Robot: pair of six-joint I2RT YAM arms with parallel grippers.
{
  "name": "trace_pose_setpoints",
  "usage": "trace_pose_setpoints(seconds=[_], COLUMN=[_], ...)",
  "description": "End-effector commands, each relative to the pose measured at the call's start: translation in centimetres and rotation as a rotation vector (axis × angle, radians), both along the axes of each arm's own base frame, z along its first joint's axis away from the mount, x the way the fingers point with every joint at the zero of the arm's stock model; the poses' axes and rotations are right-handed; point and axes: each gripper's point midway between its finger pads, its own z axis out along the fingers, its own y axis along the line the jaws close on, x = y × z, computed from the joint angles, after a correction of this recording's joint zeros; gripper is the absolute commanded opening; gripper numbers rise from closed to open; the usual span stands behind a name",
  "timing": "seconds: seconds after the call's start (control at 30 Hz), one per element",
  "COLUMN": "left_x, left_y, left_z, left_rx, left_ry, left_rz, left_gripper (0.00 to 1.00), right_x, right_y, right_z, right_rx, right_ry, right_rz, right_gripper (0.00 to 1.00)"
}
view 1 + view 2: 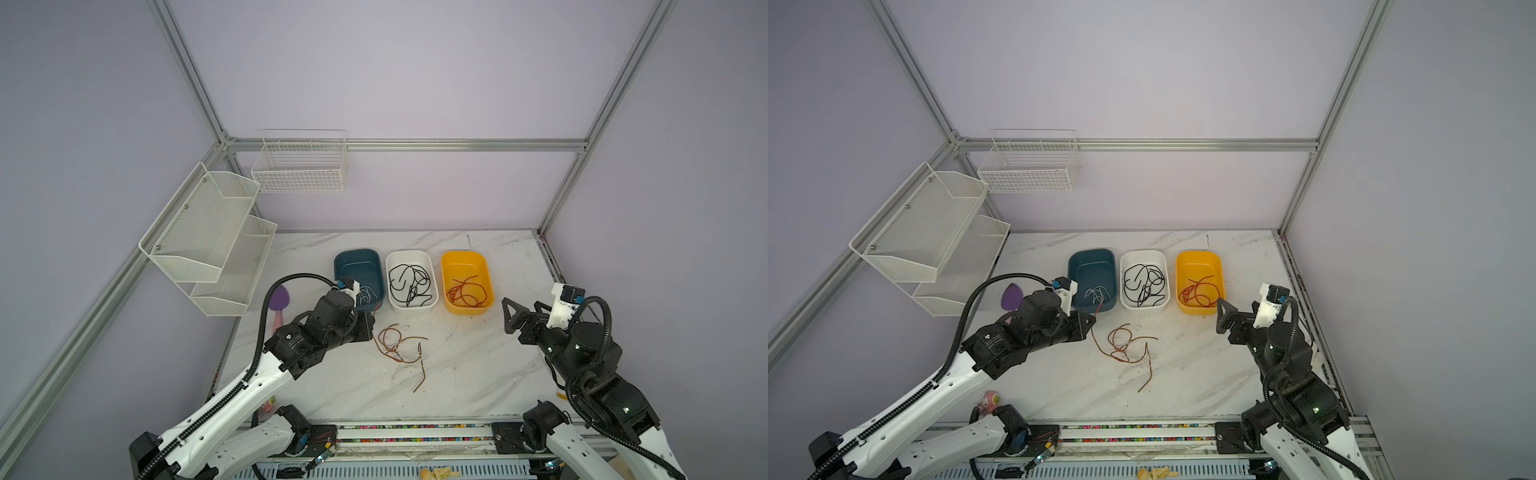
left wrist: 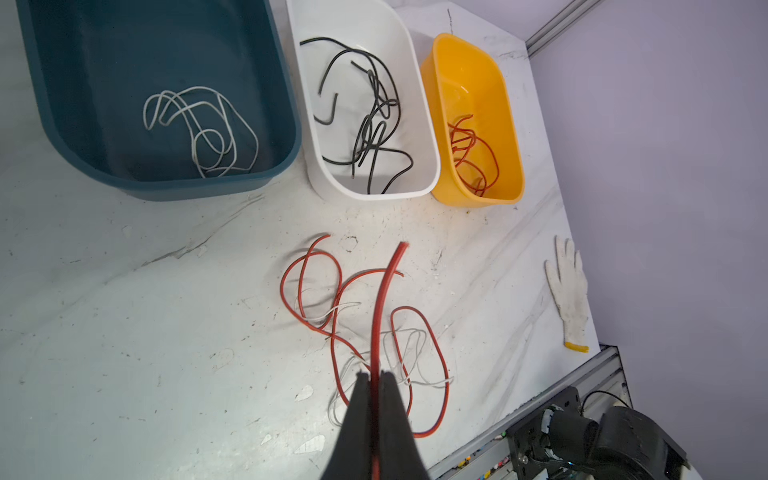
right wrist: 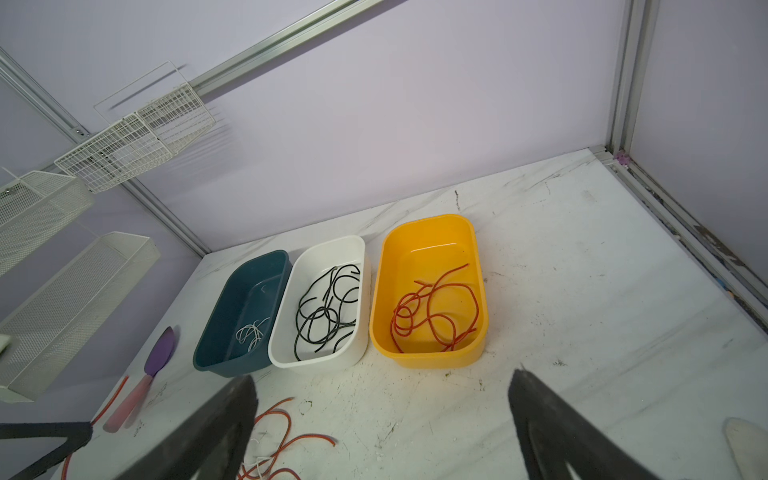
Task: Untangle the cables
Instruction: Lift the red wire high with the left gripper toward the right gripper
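Top views look steeply down from above the near edge. Wrist views sit low, facing far; all share the yellow plastic tub.

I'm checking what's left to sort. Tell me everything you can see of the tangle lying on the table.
The tangle is a loose heap of thin, flexible red cable loops with paler white cable threaded through them. It lies flat on the marble table, in front of the white bin, outside it. The shut left gripper pinches one red strand, whose free end sticks out beyond the jaws.
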Motion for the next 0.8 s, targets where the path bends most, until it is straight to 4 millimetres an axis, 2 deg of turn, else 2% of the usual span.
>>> trace_pose_setpoints(seconds=[0.0,0.23,0.43,0.77], left_x=[0.3,1.0,1.0,0.4], left_y=[-1.6,-3.2,-4.3,-6.6], left_z=[6.0,10.6,15.6,21.7], left_rx=[-0.075,-0.121,-0.187,-0.293], left_ry=[-0.108,-0.184,-0.269,-0.363], left_rz=[-0.068,-0.115,-0.157,-0.260], left_gripper=[0.00,0.00,0.00,0.00], right_x=[0.0,0.0,0.0,0.0], right_y=[-0.3,-0.3,-0.2,-0.1], right_z=[0.2,0.2,0.2,0.1], right_rx=[0.001,-0.001,-0.002,-0.004], right_ry=[-0.021,-0.019,-0.021,-0.019], right_rz=[-0.016,-0.012,-0.008,-0.004], right_gripper=[0.98,0.98,0.98,0.98])
